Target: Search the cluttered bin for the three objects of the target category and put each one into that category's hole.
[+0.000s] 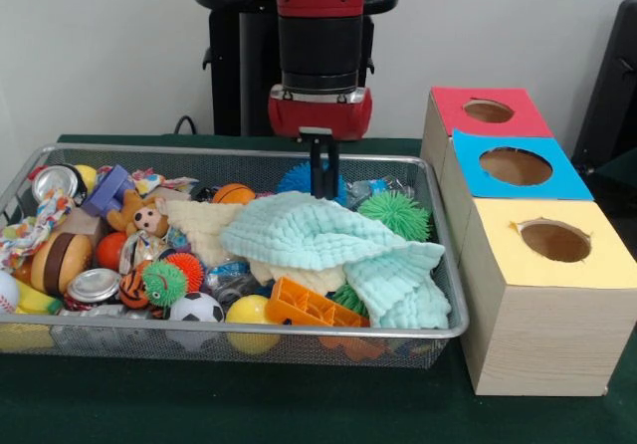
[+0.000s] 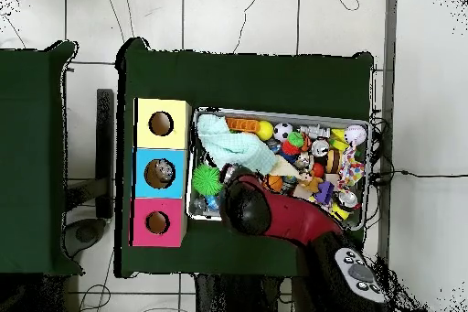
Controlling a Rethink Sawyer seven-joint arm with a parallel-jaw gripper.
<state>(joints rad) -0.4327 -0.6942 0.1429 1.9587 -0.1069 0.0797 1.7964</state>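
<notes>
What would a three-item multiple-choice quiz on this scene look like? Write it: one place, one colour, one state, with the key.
1. Which box top sits between the other two?
A. red top
B. blue top
C. yellow top

2. What colour is the big cloth?
A. mint green
B. purple
C. black

3. The claw is:
A. hanging over the basket
B. down in a hole
C. resting on the table beside the basket

Key: 1 B, it is the middle one of the row. 2 A, the pale green cloth drapes over the toys. 3 A, the arm comes down above the basket's far side.
</notes>
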